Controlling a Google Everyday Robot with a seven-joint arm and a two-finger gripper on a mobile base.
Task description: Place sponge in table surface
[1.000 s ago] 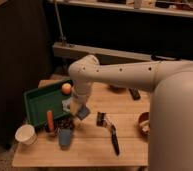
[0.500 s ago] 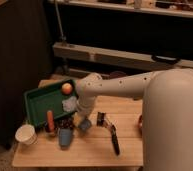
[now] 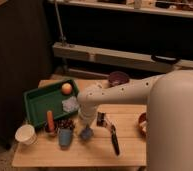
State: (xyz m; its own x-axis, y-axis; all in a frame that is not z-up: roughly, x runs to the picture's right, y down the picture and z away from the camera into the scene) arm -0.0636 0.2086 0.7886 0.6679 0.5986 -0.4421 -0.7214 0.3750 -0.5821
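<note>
The gripper (image 3: pixel 85 127) hangs low over the front of the table (image 3: pixel 97 152), at the end of the white arm (image 3: pixel 120 92) that reaches in from the right. The sponge (image 3: pixel 86 133), a small bluish block, sits directly under the gripper, at or just above the wood; whether it touches the surface cannot be told. It seems pinched between the fingers, though the grip itself is hard to make out. Just left of the sponge stands a blue cup (image 3: pixel 65 137), with a dark cluster (image 3: pixel 66 123) behind it and an orange, carrot-like item (image 3: pixel 50 121) upright beside that. A white cup (image 3: pixel 26 134) stands at the table's left front corner. The green tray (image 3: pixel 37 102) lies behind these, holding an orange (image 3: pixel 66 88) and a pale crumpled thing (image 3: pixel 70 104). To the right of the sponge a black-handled tool (image 3: pixel 112 137) lies on the wood. A dark bowl (image 3: pixel 118 78) sits at the back edge, and a red bowl (image 3: pixel 142 123) shows at the right, partly hidden by the robot's body.
</note>
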